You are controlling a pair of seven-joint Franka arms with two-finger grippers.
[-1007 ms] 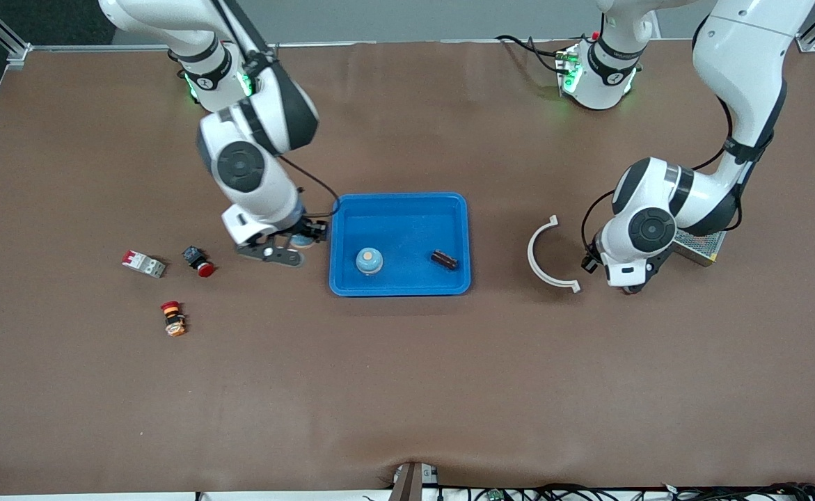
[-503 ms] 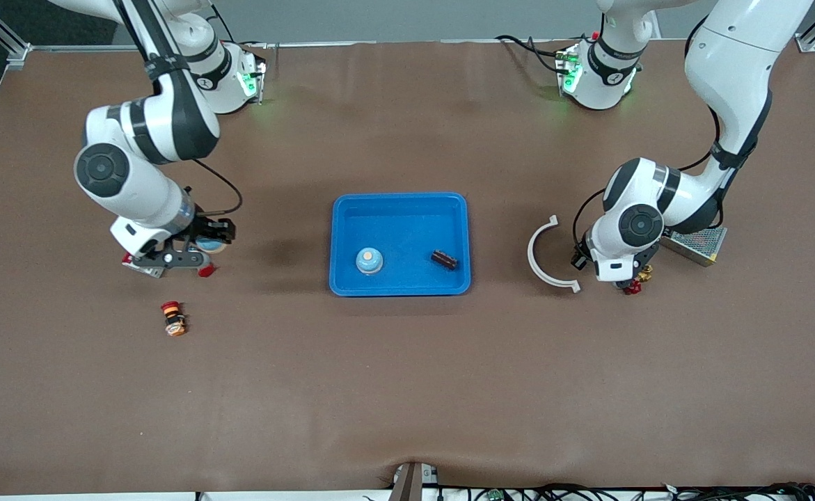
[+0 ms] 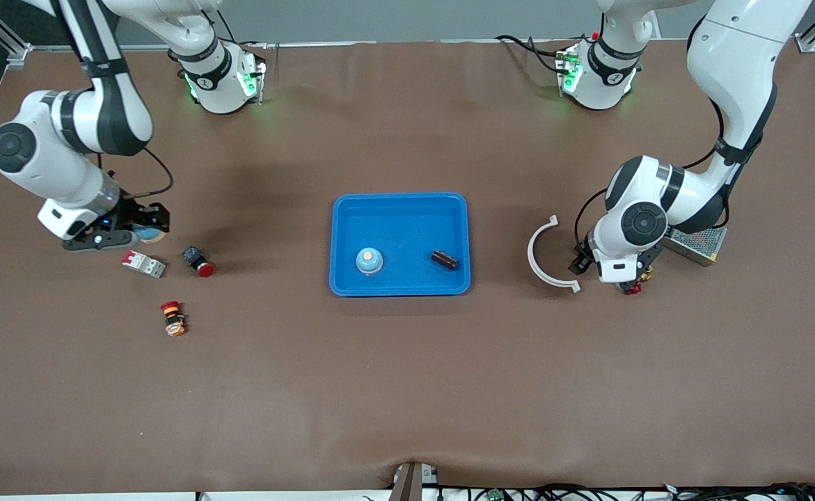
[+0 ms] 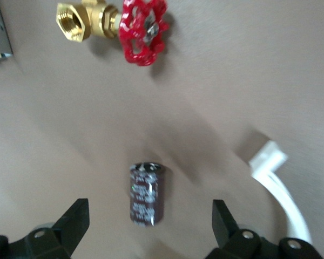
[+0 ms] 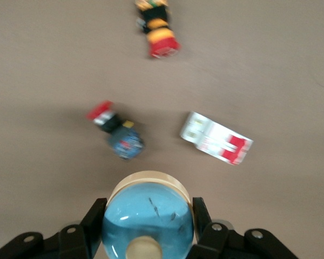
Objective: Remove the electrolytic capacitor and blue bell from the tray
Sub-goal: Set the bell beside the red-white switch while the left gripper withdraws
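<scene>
Change noted: left gripper has just let go. Its jaws stand wide, and the electrolytic capacitor lies on its side on the table between them, well off the tray toward the left arm's end, near a brass valve.

Right gripper has swung from the tray's edge out over the right arm's end, jaws clamped on a blue bell, pale blue dome with a cream rim.

Judgement: one item out, one nearly. However, a second bell and a dark cylinder sit in the tray.
</scene>
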